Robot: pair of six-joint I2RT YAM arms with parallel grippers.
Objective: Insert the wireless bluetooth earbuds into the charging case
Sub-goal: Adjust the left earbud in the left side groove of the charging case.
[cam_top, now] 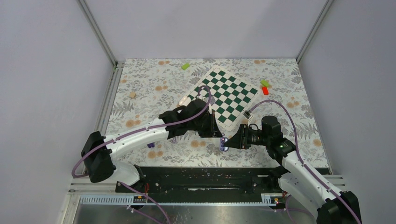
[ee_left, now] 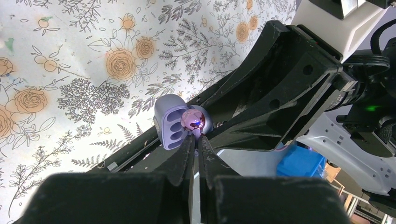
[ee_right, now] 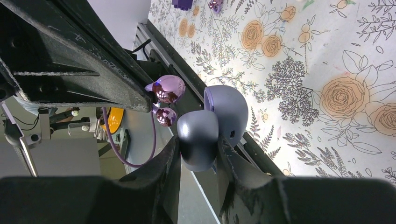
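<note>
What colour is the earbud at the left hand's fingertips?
Glossy mirror-like purple; the earbud shows best in the left wrist view.

Table under a floral cloth (cam_top: 140,79), tilted green-and-white chessboard (cam_top: 226,95) mid-table, pale oval piece (cam_top: 184,100) at its left edge, lime block (cam_top: 186,66) at the back, green block (cam_top: 265,83) and red block (cam_top: 265,90) at right, tan block (cam_top: 133,94) at left, purple block (ee_right: 183,3) near a glossy purple earbud (ee_right: 215,4).

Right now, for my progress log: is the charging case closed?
No, the charging case is open, its hollows showing beside the earbud in the left gripper.
</note>
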